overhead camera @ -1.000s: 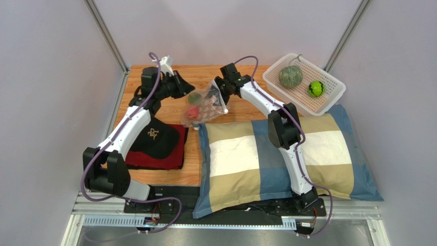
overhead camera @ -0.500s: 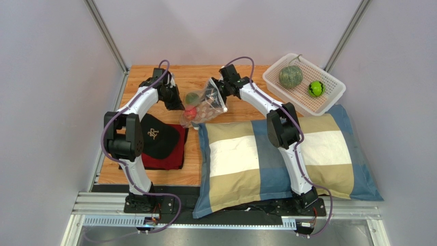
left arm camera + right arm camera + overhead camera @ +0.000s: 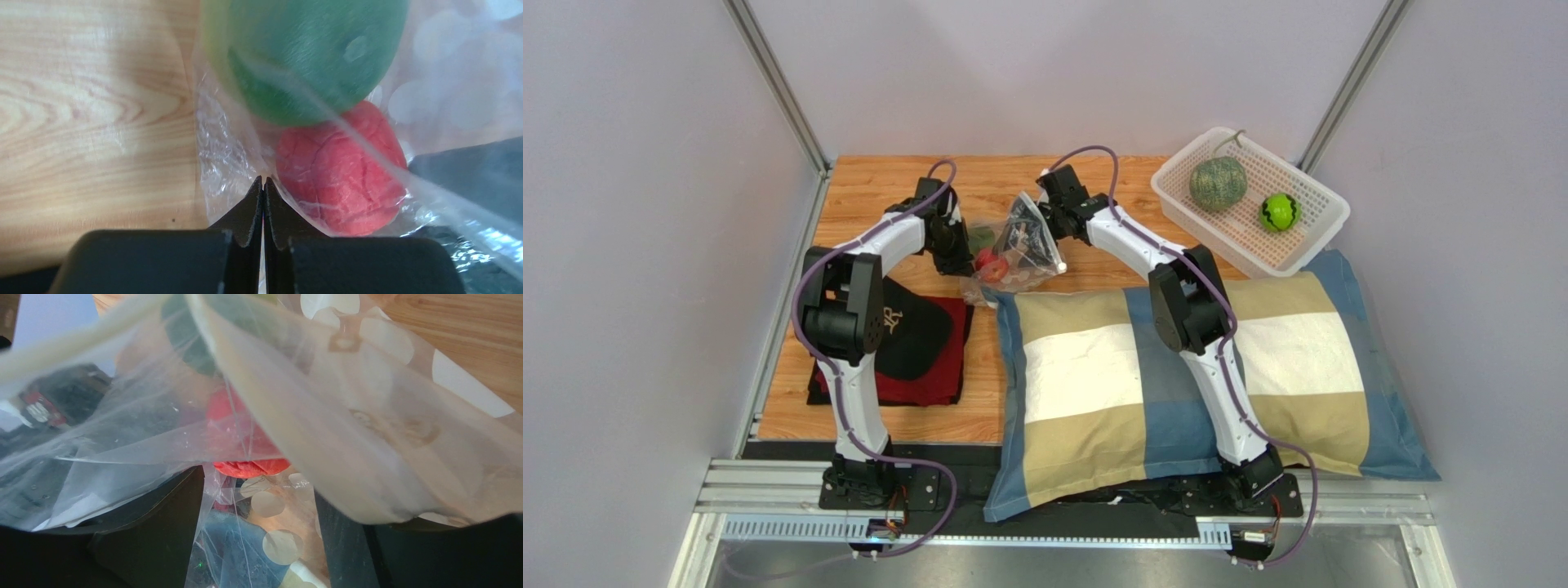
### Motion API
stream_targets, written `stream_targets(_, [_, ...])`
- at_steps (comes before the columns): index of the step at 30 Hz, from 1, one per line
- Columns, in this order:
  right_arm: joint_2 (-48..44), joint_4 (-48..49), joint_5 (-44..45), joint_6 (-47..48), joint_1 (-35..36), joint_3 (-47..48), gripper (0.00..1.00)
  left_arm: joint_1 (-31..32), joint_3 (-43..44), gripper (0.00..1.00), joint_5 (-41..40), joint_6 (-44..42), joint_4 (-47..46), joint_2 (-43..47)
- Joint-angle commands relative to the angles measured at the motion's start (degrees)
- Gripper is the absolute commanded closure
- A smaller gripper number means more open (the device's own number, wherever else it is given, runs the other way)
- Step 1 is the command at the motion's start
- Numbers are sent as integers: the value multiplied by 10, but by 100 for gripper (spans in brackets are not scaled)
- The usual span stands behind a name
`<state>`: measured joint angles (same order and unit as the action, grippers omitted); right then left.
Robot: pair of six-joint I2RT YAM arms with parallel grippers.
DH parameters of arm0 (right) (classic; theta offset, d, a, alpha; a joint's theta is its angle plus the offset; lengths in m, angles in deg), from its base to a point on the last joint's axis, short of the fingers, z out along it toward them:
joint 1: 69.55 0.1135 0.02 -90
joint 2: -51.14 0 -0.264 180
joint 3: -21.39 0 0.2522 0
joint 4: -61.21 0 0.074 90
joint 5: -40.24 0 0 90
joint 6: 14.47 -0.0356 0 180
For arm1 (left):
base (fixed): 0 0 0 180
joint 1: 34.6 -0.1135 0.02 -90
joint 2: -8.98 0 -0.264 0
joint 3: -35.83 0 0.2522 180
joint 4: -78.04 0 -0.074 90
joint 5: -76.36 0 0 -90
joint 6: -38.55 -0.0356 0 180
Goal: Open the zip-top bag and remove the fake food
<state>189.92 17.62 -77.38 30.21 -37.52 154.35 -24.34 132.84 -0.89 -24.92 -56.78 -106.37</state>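
Room is tight at the back of the wooden table, where the zip-top bag, made of thin crinkly film, lies against the checked pillow. The left gripper is pinched closed on the film beside the round red fruit and the smooth green piece. The right gripper gapes wide under draped film, gripping nothing. A perforated basket sits well apart.

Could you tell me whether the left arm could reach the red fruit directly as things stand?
Probably not directly. The left end effector is shut on the edge of the zip-top bag, right beside the red fruit, but the fruit sits inside the bag, so clear film lies between them.
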Motion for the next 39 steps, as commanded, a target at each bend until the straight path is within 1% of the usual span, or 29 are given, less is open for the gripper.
stream_targets(1, [10, 38, 26, 16, 8, 10, 29, 3, 24, 99, 5, -16, -40, -15])
stream_targets(3, [16, 51, 37, 21, 8, 5, 25, 4, 25, 99, 15, -14, -45, -17])
stream_targets(5, [24, 58, 34, 23, 8, 10, 24, 4, 26, 99, 20, -8, -51, -20])
stream_targets(6, [32, 67, 34, 25, 9, 11, 20, 5, 28, 99, 20, -4, -48, -21])
stream_targets(7, [33, 74, 33, 30, 8, 10, 19, 5, 29, 99, 20, 1, -48, -21])
stream_targets(10, [46, 80, 46, 25, 8, 14, 19, 5, 40, 99, 7, 13, -23, -7])
stream_targets(14, [54, 79, 46, 7, 3, 19, 19, 5, 26, 98, -8, 12, -31, 42])
stream_targets(17, [57, 81, 44, 4, 0, 17, 20, 2, 39, 90, -15, 13, -29, 51])
stream_targets(18, [58, 85, 40, 2, -2, 16, 20, 1, 46, 86, -11, 17, -30, 40])
stream_targets(19, [58, 87, 35, 3, -3, 16, 20, 0, 54, 85, -7, 19, -29, 30])
stream_targets(23, [62, 89, 13, 7, -4, 20, 19, 0, 105, 86, 11, 20, -13, -22])
stream_targets(27, [66, 94, 12, 4, -4, 25, 19, 7, 111, 90, 50, 37, -31, -57])
stream_targets(31, [78, 109, -9, -26, -4, 35, 20, 25, 91, 92, 54, 44, -46, -58])
stream_targets(34, [78, 115, -13, -36, -4, 36, 23, 27, 76, 94, 54, 55, -60, -53])
stream_targets(36, [75, 112, -9, -37, -7, 33, 32, 27, 78, 94, 46, 45, -51, -51])
stream_targets(37, [65, 114, -6, -38, -7, 29, 38, 27, 82, 94, 38, 41, -44, -49])
stream_targets(38, [60, 115, -5, -43, -9, 20, 48, 26, 83, 94, 30, 35, -40, -45])
stream_targets(39, [54, 115, -5, -47, -15, 17, 53, 25, 82, 94, 18, 31, -36, -38])
